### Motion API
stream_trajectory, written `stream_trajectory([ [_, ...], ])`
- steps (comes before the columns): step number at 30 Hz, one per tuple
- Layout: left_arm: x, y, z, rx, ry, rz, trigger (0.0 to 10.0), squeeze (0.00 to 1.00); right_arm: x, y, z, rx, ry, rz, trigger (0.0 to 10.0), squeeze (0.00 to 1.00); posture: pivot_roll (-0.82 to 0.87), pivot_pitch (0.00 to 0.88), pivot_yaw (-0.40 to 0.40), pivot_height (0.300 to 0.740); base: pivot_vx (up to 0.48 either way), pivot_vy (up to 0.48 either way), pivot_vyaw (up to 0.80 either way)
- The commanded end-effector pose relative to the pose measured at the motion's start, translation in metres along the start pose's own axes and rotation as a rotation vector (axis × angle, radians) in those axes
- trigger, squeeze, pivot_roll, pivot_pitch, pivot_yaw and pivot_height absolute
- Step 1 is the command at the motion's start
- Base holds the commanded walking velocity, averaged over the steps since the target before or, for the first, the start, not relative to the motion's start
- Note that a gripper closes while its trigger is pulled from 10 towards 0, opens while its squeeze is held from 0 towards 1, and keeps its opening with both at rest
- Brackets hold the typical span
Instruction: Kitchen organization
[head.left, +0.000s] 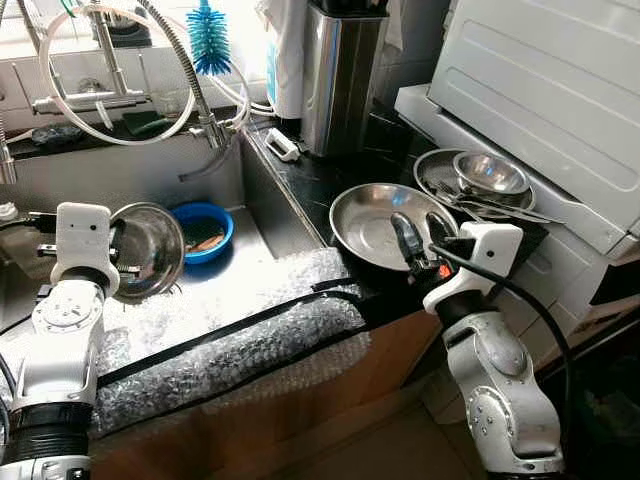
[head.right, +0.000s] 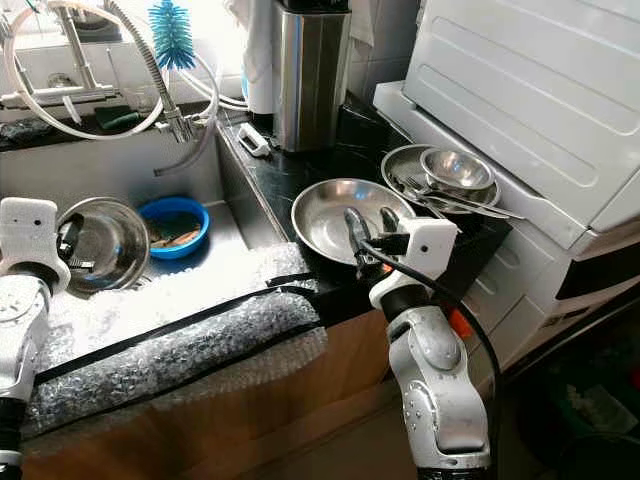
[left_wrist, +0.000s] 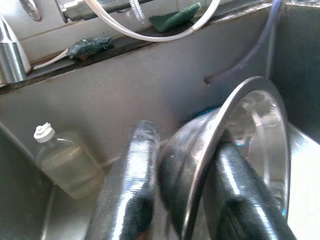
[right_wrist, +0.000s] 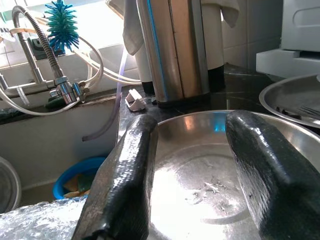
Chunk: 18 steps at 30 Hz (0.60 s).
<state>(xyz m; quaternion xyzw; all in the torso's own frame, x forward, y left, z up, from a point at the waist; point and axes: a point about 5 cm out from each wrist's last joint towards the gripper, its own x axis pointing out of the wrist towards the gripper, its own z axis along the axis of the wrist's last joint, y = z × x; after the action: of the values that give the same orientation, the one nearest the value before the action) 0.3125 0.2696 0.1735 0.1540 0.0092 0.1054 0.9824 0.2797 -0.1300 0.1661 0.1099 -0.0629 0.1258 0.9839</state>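
Left gripper (head.left: 125, 250) clamps steel bowl (head.left: 150, 248) rim over sink (head.left: 250, 290) — transfer underway. Right gripper (head.left: 422, 232), fingers spread and empty, must close on pan (head.left: 375, 225).

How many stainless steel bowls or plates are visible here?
4: bowl held over the sink, wide plate on the counter, dish beyond it with a small bowl inside. Others may be hidden.

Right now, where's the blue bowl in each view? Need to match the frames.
Left eye: blue bowl in the sink, left of centre, beside the steel bowl that the left gripper holds.
Right eye: same spot, further left.
Left wrist: a blue sliver behind the steel bowl's rim, probably it.
Right wrist: low at the left, past the fingers.
Shared landmark: the blue brush above the sink, seen in both eye views and the right wrist view.
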Motion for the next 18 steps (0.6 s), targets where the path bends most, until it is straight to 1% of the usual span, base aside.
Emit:
stream_trajectory([
  [1, -0.002, -0.009, -0.001, -0.006, 0.003, -0.034, 10.0, 1.0, -0.002, 0.001, 0.004, -0.009, -0.012, 0.0, 10.0, 0.0, -0.05, 0.0, -0.063, 0.74, 0.0, 0.0, 0.0],
  [5, -0.003, -0.011, -0.001, -0.009, 0.003, -0.043, 10.0, 1.0, -0.002, 0.001, 0.002, -0.006, -0.006, 0.002, 10.0, 0.0, -0.04, 0.0, -0.065, 0.74, 0.0, 0.0, 0.0],
  [7, -0.003, -0.015, -0.001, -0.013, 0.004, -0.055, 10.0, 1.0, -0.001, 0.001, 0.002, -0.006, -0.002, 0.006, 10.0, 0.0, -0.04, 0.0, -0.066, 0.74, 0.0, 0.0, 0.0],
  [15, -0.005, -0.019, -0.003, -0.019, 0.022, -0.09, 10.0, 1.0, -0.001, 0.002, 0.0, -0.002, 0.012, 0.02, 10.0, 0.0, -0.03, 0.0, -0.072, 0.74, 0.0, 0.0, 0.0],
  [17, -0.005, -0.02, -0.004, -0.024, 0.037, -0.109, 10.0, 1.0, -0.001, 0.003, -0.001, 0.0, 0.014, 0.023, 10.0, 0.0, -0.03, 0.0, -0.072, 0.74, 0.0, 0.0, 0.0],
  [18, -0.004, -0.02, -0.004, -0.008, 0.047, -0.131, 10.0, 1.0, 0.0, 0.003, -0.001, -0.002, 0.016, 0.026, 10.0, 0.0, -0.03, 0.0, -0.074, 0.74, 0.0, 0.0, 0.0],
])
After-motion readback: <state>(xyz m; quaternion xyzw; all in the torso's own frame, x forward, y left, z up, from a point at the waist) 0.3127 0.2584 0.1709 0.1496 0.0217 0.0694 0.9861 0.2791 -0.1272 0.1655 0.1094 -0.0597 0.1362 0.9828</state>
